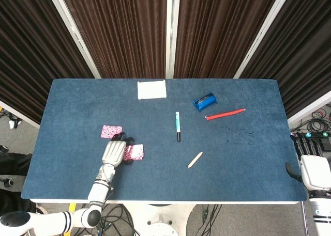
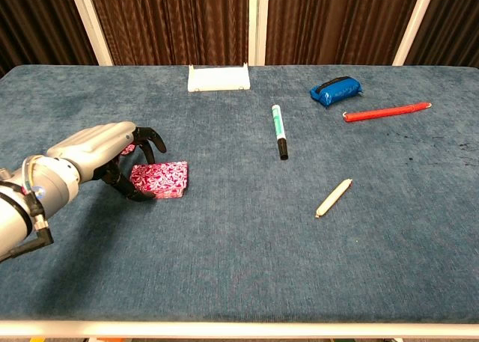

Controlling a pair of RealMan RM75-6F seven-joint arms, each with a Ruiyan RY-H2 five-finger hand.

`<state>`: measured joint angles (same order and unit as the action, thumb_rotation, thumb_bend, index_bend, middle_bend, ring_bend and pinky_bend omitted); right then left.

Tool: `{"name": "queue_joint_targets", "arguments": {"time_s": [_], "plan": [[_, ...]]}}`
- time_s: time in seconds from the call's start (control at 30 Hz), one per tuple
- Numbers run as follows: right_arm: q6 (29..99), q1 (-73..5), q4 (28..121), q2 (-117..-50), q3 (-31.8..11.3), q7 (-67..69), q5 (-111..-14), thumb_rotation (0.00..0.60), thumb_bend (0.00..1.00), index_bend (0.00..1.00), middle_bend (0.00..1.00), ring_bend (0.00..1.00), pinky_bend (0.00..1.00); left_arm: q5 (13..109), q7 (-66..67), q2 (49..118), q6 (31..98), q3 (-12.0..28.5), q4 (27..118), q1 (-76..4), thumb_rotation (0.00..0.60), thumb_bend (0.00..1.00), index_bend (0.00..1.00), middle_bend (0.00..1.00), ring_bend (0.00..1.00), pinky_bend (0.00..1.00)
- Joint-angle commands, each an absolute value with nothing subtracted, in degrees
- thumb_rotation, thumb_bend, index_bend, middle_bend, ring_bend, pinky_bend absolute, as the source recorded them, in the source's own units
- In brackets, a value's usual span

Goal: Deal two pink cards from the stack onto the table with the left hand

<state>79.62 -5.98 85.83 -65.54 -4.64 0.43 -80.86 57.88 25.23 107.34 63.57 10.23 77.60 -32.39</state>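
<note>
- Left hand (image 2: 101, 151): fingers curled down over the edge of the pink card stack (image 2: 161, 179); actual grip unclear.
- Dealt pink card (image 1: 111, 131): just beyond, mostly hidden in the chest view.
- Right hand (image 1: 310, 161): at the table (image 1: 232, 184) edge, cropped, state unreadable.

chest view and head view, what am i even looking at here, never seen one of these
It is a two-armed robot with finger hands, steered by a person. The head view looks down from above; the chest view looks across the blue table from lower down. The left hand curls over a pink card stack, fingertips at its edge. Another pink card lies just beyond it. The right hand rests off the table's edge, holding nothing. Also lying there: a white tray, a blue pouch, a red pen, a green marker and a pale stick.
</note>
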Motion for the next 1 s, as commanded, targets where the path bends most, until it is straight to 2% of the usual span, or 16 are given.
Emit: {"name": "queue_joint_targets", "arguments": {"time_s": [0.03,1.0], "plan": [[79.6,-6.0,85.8,-65.6,-4.7,0.5,-80.8,0.600,0.29,0.00,0.00,0.00,0.00,58.0,25.1,107.4,63.6,10.3,77.5,-32.4,0.600,0.18,0.29,0.37,0.07,0.12],[79.2,-6.1,85.7,-65.5,-4.7,0.6,-80.5,0.600,0.29,0.00,0.00,0.00,0.00,60.6,20.4,107.5,64.0,10.7,76.4,-31.3,0.600,0.30,0.36,0.46,0.14,0.14]]}}
